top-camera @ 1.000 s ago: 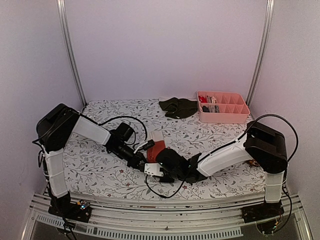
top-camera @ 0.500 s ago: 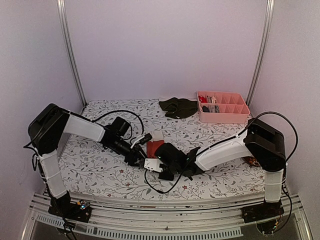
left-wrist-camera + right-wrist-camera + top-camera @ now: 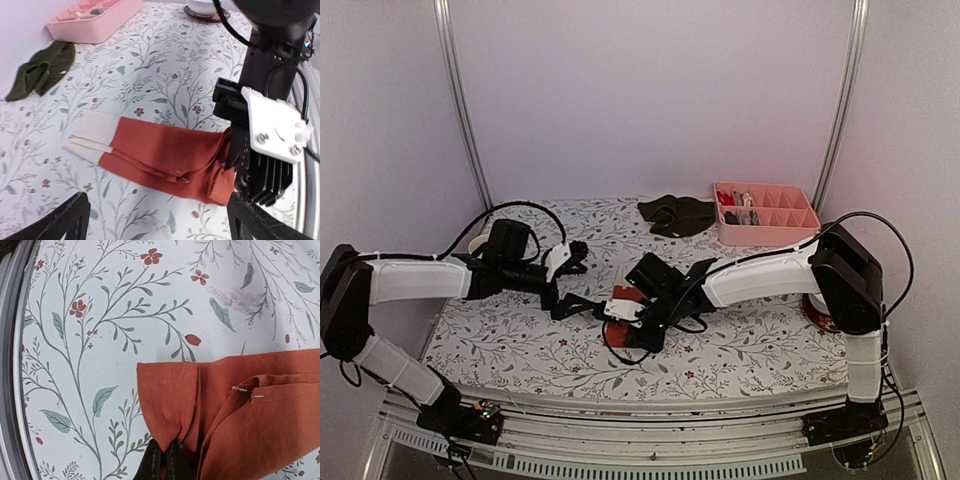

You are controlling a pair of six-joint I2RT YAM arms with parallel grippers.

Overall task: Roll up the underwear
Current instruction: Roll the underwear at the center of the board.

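Between the right gripper's pressed-together fingertips sits a pinched fold of the rust-red underwear, which lies flat on the floral cloth and stretches away from them. The left gripper has just let go and backed off with its jaws wide apart. Both arms probably start the roll from that pinched end.

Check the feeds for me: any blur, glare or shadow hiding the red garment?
Top external: sharp, flat violet-tinted light, no glare, but the right arm covers most of the rust-red underwear. Left wrist: cloth smeared by motion blur but evenly lit; the right gripper looms large at the right side. Right wrist: very close, stitching sharp, only a soft shadow beside the fold.
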